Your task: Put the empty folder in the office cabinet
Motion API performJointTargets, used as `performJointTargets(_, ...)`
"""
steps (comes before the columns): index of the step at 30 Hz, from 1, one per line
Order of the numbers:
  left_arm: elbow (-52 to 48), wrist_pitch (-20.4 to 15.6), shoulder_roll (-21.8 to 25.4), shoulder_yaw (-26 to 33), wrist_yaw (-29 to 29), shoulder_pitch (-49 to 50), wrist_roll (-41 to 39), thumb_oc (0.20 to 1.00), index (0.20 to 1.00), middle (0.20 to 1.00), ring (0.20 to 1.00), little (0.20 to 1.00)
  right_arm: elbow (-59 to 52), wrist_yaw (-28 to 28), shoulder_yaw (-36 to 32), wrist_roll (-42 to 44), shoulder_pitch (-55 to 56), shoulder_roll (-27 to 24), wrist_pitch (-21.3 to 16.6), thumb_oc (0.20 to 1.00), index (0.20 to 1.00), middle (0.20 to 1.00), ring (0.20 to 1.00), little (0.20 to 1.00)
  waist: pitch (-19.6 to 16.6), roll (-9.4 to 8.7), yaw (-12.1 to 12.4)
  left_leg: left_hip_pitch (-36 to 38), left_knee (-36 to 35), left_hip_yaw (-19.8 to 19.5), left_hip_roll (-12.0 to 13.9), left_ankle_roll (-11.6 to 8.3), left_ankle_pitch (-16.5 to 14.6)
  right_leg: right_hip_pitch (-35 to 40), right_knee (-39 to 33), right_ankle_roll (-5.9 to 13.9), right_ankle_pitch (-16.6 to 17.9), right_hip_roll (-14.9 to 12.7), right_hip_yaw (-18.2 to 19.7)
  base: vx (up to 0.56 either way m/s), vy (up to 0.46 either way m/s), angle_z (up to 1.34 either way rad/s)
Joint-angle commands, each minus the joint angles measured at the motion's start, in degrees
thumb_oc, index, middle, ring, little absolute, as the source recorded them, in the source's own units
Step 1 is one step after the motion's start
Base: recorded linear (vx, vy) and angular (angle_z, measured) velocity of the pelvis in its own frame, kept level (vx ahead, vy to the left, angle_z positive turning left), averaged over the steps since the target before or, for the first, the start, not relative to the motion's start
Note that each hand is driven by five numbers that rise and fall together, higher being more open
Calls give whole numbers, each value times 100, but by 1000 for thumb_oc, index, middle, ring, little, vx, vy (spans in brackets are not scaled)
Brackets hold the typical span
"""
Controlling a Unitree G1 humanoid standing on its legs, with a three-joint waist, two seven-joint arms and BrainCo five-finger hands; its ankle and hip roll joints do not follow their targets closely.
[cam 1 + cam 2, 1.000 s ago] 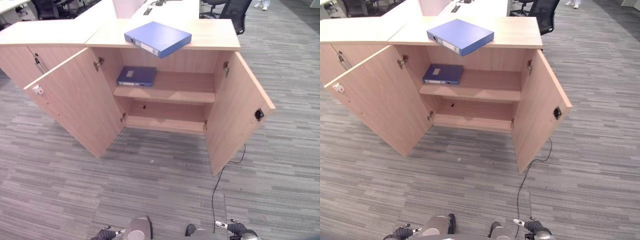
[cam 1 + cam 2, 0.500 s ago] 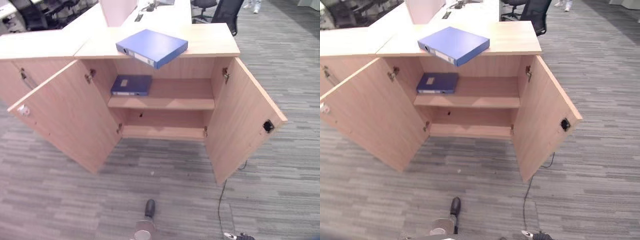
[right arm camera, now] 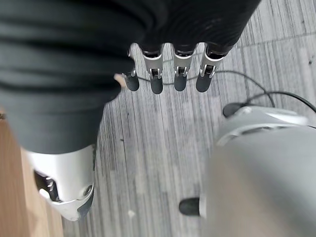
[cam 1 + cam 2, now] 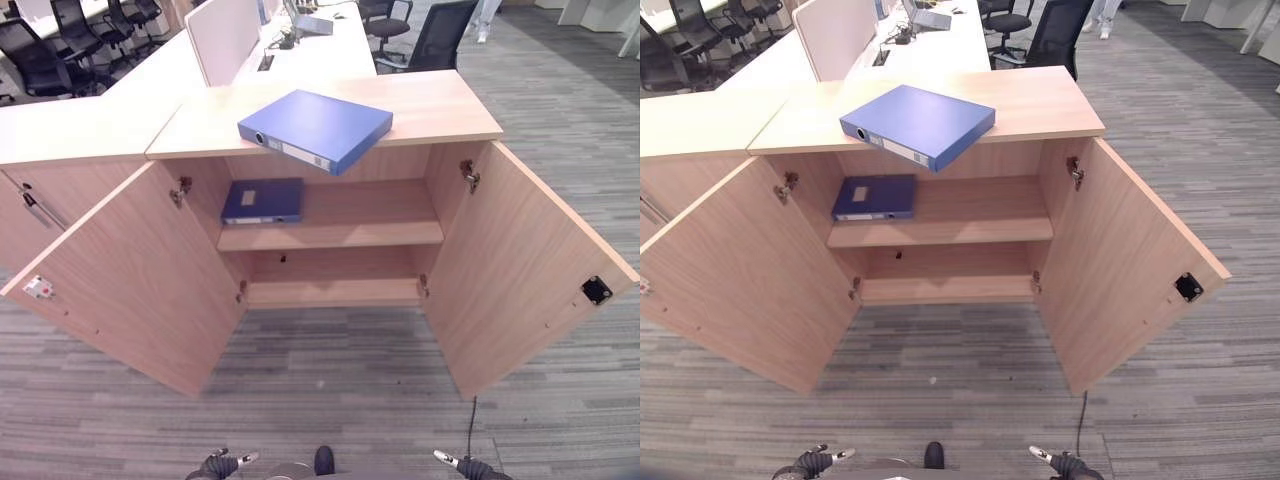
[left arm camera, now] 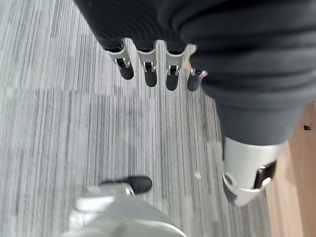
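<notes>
A blue folder (image 4: 315,128) lies flat on top of the wooden office cabinet (image 4: 440,100), one corner jutting past the front edge. A second blue folder (image 4: 263,200) lies on the left of the cabinet's upper shelf (image 4: 370,232). Both cabinet doors stand wide open. My left hand (image 4: 218,464) and right hand (image 4: 462,465) hang low at the bottom edge, far in front of the cabinet. Past the left hand (image 5: 148,74) and the right hand (image 3: 180,74), fingers straight and holding nothing, lies grey carpet.
The left door (image 4: 130,285) and right door (image 4: 530,265) swing out toward me over the carpet. A lower shelf (image 4: 330,292) sits beneath the upper one. A closed neighbouring cabinet (image 4: 40,190) adjoins on the left. Desks, a partition (image 4: 225,35) and office chairs (image 4: 435,35) stand behind.
The whole picture has shifted, so the camera moved; the cabinet now sits more centred and square. The folders and doors have not moved, and both hands stay low.
</notes>
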Motion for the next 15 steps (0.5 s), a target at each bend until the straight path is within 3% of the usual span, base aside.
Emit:
performJointTargets(1,-43,2,169,224,38,34,-255,1000,1000,1000,1000,1000,-210,12,-29,392,-135,-67,-69,1000,1000,1000,1000,1000,196,74,55,-427,799,-200,422,-264,-699,-37,-636,-182,973,42,-241,139,139,-32)
performJointTargets(4,-106,-27,143,209,26,13,-344,1000,1000,1000,1000,1000,-279,11,48,505,-252,-20,-99,1000,1000,1000,1000,1000,304,144,-5,-167,632,-222,422,-250,-701,-455,-789,-243,462,530,-307,86,69,-3)
performJointTargets(5,-116,-37,125,163,13,-6,-358,1000,1000,1000,1000,1000,-309,20,83,537,-291,-22,-117,1000,1000,1000,1000,1000,360,152,-91,-111,539,-236,395,-221,-571,-662,-921,-303,464,750,-249,55,12,-5)
performJointTargets(7,-147,-58,92,51,-22,-35,-316,1000,1000,1000,1000,1000,-325,52,163,635,-307,-15,-163,1000,1000,1000,1000,1000,461,89,-275,159,367,-393,285,-205,-547,-893,-1208,-286,428,1364,307,133,-25,16)
performJointTargets(9,-268,-110,31,-137,-63,-163,-282,1000,1000,1000,1000,1000,-256,39,249,779,-339,-11,-186,1000,1000,1000,1000,1000,527,-29,-456,393,100,-661,26,-157,-455,-1156,-1716,-245,638,2136,1255,208,-48,51)
performJointTargets(10,-268,-110,30,-137,-63,-163,-282,1000,1000,1000,1000,1000,-255,40,249,779,-339,-12,-187,1000,1000,1000,1000,1000,540,-24,-455,413,94,-661,31,-158,-461,-1137,-1720,-246,635,2142,1255,213,-93,51)
performJointTargets(11,-286,-131,3,-205,-105,-222,-273,1000,1000,1000,1000,1000,-186,83,276,771,-307,-8,-163,1000,1000,1000,1000,1000,513,-44,-521,512,-104,-890,-58,-137,-388,-1240,-1805,-244,741,2417,1675,107,-64,51)
performJointTargets(15,-280,-148,-66,-268,-133,-270,-180,1000,1000,1000,1000,1000,-30,96,322,653,-240,-29,-153,1000,1000,1000,1000,1000,379,-76,-526,655,-320,-993,-35,-149,-339,-894,-2121,-347,734,2421,1741,173,-147,50)
